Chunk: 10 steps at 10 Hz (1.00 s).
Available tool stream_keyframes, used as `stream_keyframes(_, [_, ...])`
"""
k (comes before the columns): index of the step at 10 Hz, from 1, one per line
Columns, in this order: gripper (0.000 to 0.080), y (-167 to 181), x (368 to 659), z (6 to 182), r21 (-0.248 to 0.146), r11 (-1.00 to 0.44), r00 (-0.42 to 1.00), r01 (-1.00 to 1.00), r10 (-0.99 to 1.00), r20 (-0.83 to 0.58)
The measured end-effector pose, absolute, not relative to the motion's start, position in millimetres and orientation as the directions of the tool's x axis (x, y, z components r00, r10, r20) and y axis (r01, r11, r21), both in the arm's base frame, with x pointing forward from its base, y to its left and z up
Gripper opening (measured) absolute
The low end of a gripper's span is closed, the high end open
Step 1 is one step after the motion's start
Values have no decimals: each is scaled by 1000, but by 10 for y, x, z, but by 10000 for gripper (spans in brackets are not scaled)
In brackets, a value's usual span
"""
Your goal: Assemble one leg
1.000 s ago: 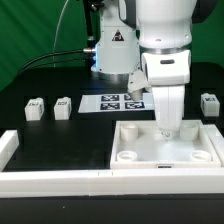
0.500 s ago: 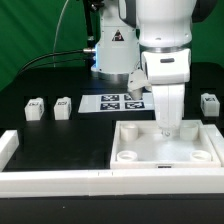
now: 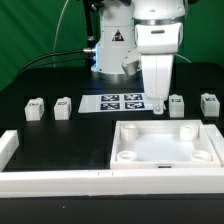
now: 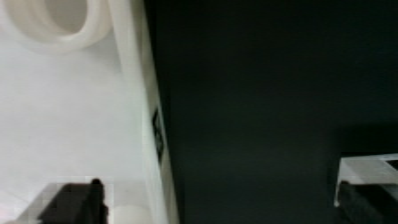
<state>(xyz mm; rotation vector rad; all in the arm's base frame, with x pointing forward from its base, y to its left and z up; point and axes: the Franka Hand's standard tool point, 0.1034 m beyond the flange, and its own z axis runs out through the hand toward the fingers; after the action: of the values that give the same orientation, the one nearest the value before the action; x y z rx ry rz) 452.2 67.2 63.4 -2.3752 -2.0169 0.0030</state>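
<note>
**Empty tool poised beside the legs, none picked up yet**

The tool [image 3: 158, 109] hangs above the black tabletop [image 3: 60, 130], just behind the far rim of the white square panel [image 3: 165, 147]. It sits between the marker board [image 3: 120, 101] and the nearest leg [image 3: 177, 104]. In the wrist view its two dark fingers [image 4: 71, 203] stand wide apart with nothing between them, so it is released and carries nothing.

All four legs rest loose on the tabletop. The nearest leg and a second leg [image 3: 209, 102] lie toward the exterior view's right. The other two legs [image 3: 35, 108] [image 3: 63, 107] lie toward the exterior view's left, well apart from the tool. The step in hand looks like the approach to pick a leg, most likely the nearest one. The next move would call for centring the spread fingers over that leg, lowering around it and clamping squarely. The leg could then go to a corner hole [image 4: 54, 25] of the panel.

From the exterior view alone the finger gap is hard to judge. The wrist view is blurred. It shows only a strip of panel, and a white shape with a dark mark [image 4: 374, 165] at its edge that is cut off and cannot be identified.
</note>
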Motion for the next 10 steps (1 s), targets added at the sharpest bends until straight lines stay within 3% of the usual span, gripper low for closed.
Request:
stream_keyframes(3, [649,662,4505,642,-22,-210,211,977,977,13])
stream_keyframes(7, [649,662,4500,638,-28,-559,560,828,829,5])
stream_keyframes(10, [649,667,4437,608,-53,-857,858,513,514,-4])
